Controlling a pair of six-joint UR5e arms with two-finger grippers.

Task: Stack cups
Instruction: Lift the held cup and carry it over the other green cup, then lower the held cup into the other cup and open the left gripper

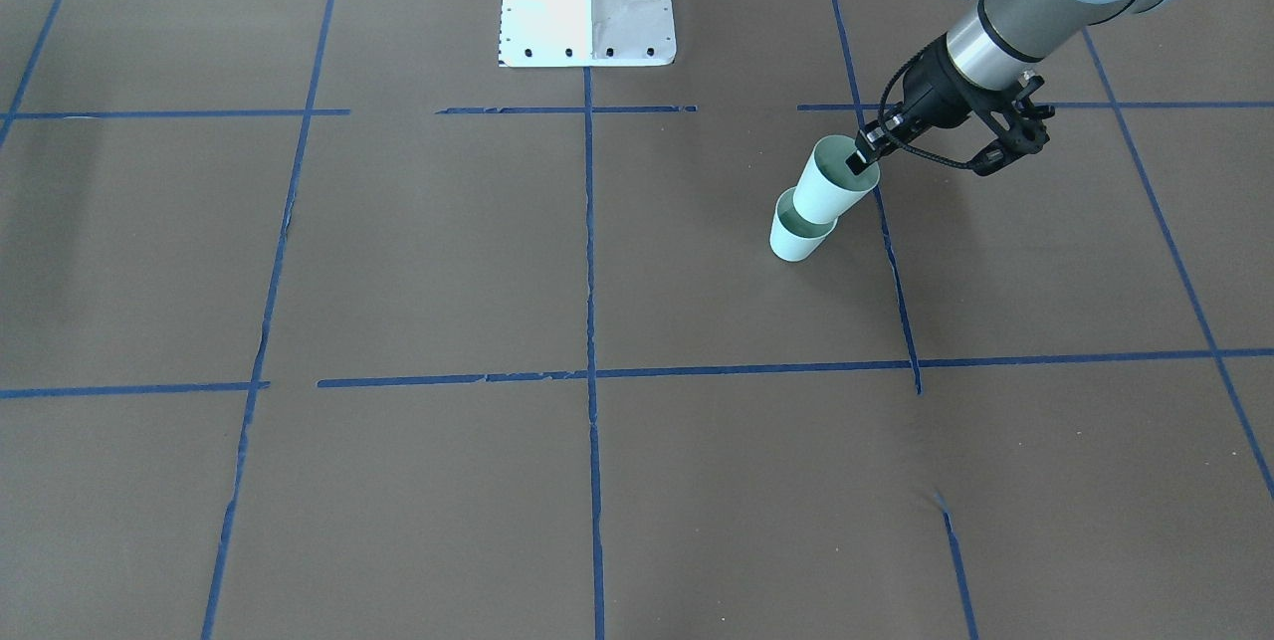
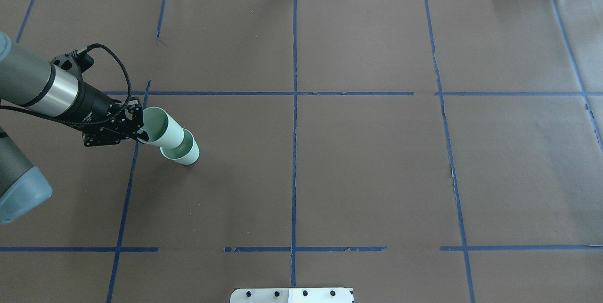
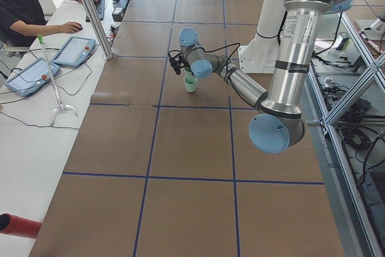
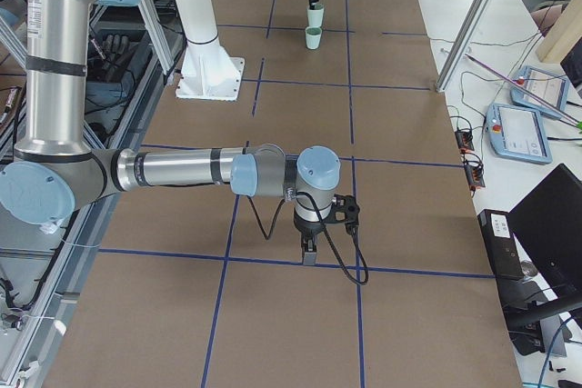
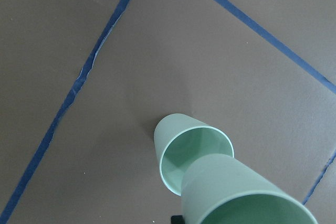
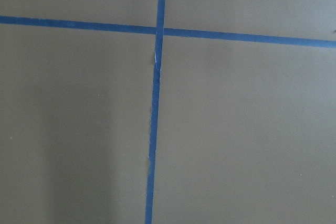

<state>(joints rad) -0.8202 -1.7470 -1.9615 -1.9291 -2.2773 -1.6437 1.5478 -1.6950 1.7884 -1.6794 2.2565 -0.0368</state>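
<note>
One mint-green cup stands upright on the brown table, left of the middle in the overhead view. My left gripper is shut on the rim of the second cup, one finger inside it. The held cup is tilted, with its base just over the standing cup's mouth; I cannot tell whether they touch. The left wrist view shows the held cup overlapping the standing cup's rim. My right gripper shows only in the exterior right view, high over the table, so I cannot tell its state.
The white robot base plate sits at the table's robot-side edge. Blue tape lines divide the brown table cover. An operator sits at a side table with tablets beyond the table's far edge.
</note>
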